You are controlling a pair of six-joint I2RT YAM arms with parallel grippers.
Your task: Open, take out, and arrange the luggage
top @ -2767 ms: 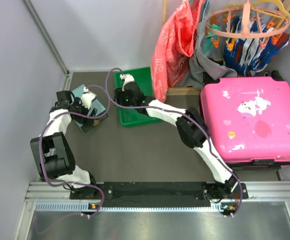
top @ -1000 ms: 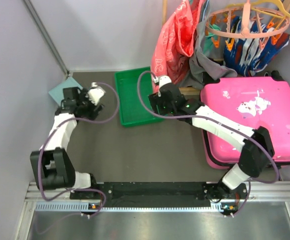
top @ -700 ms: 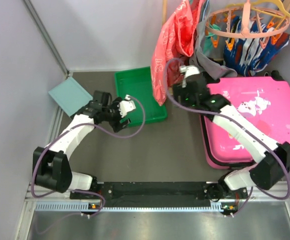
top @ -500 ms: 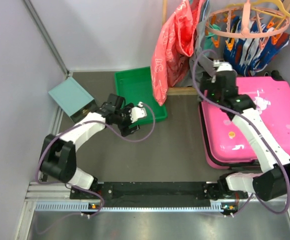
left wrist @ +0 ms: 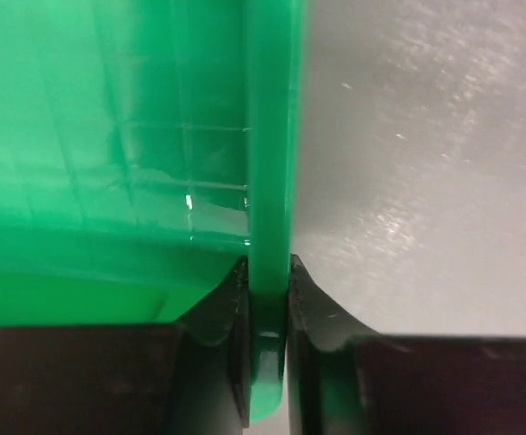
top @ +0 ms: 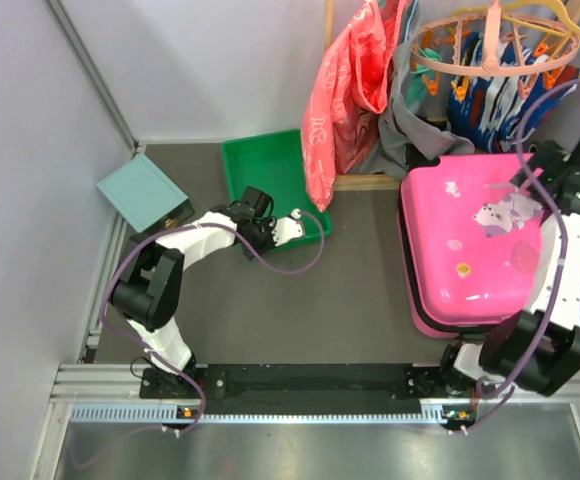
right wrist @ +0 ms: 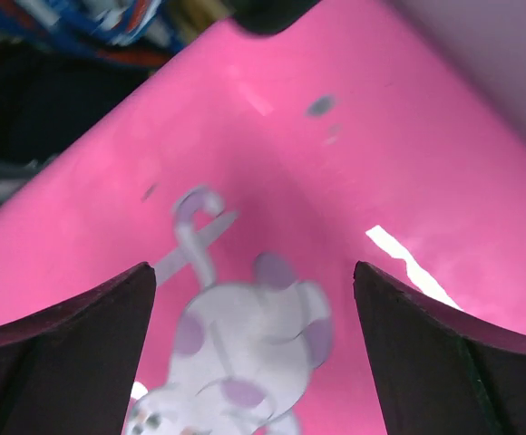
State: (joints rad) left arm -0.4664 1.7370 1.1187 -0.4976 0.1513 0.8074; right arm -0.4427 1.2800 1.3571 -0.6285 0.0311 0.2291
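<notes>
The luggage [top: 470, 250], a hot-pink hard-shell suitcase, lies flat and closed at the right. My right gripper [top: 538, 182] hovers over its far right part, open. In the right wrist view the pink lid [right wrist: 354, 181] and a white cartoon sticker [right wrist: 245, 344] show between the spread fingers of that gripper [right wrist: 254, 299]; nothing is held. My left gripper [top: 295, 222] is at the near left corner of the green tray [top: 265, 165]. In the left wrist view this gripper [left wrist: 268, 299] is shut on the tray's thin rim [left wrist: 269, 136].
A pale-teal box [top: 142, 190] leans at the left wall. Behind the luggage hang a red bag [top: 350, 80], grey cloth [top: 410, 130] and a round peg hanger [top: 495, 50]. A wooden rail [top: 365, 182] runs to the right of the tray.
My left gripper came from the teal box to the tray's near left corner and closed on the rim. The right arm swung from the tray across the luggage to its far right side.
</notes>
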